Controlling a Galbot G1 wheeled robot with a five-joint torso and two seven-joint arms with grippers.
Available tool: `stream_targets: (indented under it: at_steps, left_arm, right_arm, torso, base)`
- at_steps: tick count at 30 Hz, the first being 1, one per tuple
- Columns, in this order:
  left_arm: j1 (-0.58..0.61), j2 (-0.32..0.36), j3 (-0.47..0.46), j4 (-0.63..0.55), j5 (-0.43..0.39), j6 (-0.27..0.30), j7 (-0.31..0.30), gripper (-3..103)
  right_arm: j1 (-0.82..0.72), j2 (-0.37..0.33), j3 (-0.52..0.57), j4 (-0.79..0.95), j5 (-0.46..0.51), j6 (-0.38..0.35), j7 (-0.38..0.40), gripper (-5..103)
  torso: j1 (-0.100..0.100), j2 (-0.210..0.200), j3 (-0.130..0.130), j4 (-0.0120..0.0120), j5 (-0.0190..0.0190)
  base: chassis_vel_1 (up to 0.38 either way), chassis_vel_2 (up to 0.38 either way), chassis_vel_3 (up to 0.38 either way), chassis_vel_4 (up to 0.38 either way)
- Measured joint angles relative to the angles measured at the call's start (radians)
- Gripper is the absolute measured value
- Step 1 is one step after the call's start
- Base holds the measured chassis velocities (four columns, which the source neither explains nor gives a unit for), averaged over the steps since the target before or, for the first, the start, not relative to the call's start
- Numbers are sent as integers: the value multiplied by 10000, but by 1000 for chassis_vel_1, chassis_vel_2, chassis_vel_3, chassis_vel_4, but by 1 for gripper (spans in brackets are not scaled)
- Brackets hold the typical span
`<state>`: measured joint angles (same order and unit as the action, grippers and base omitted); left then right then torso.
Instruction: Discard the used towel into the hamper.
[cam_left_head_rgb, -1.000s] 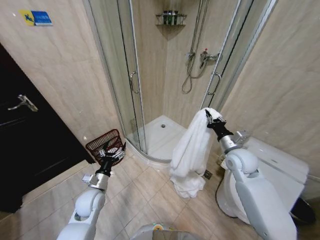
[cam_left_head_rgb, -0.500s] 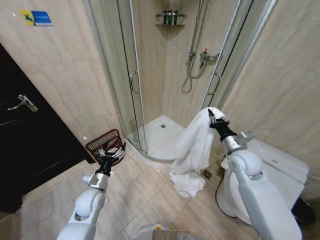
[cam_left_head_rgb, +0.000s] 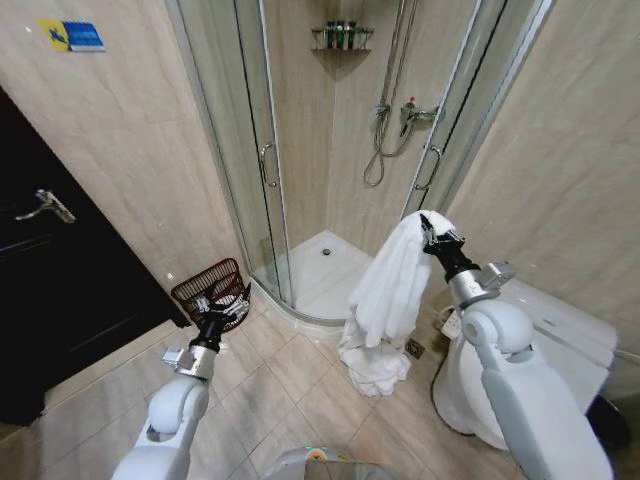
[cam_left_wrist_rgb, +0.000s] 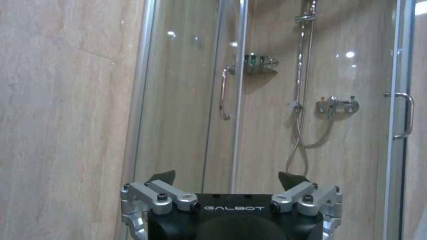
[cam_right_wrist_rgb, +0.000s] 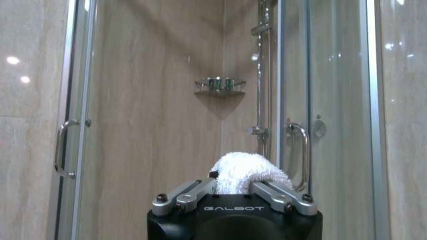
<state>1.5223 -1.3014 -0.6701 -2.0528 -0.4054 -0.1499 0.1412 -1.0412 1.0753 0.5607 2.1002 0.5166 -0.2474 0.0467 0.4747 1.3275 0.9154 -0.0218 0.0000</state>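
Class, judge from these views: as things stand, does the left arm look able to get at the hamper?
Probably yes. The left gripper hangs with open, empty jaws just in front of the hamper by the shower door, with nothing between them. The towel is off to the side, held by the right gripper.

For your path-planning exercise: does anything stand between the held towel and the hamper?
The left gripper, open, hangs right in front of the hamper. Otherwise only bare floor separates it from the towel in the right gripper.
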Motion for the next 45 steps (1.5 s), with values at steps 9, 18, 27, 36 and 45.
stream_targets:
  at_steps: [9,18,27,36,45]
  left_arm:
    - [-136,93,42,-131,-23,172,-12,100]
    - [-182,23,181,-209,119,298,-22,100]
    - [-184,5,200,-221,161,321,-21,100]
    - [-69,-3,178,-243,173,295,-9,100]
    - [51,-14,154,-359,197,288,-4,100]
  right_arm:
    - [-209,238,103,28,-398,47,-89,4]
    - [-325,238,124,79,-544,119,-165,4]
    - [-456,217,146,118,-585,169,-174,4]
    - [-494,181,163,131,-576,193,-174,4]
    - [-524,164,188,168,-568,207,-182,4]
  torso:
    - [0,-2,0,-1,0]
    - [0,-2,0,-1,1]
    - [0,-2,0,0,0]
    - [0,-2,0,0,-1]
    - [0,-2,0,-1,2]
  base:
    - [0,0,0,0]
    - [0,0,0,0]
    - [53,44,-45,-53]
    - [61,63,-58,-60]
    - [3,5,-2,-7]
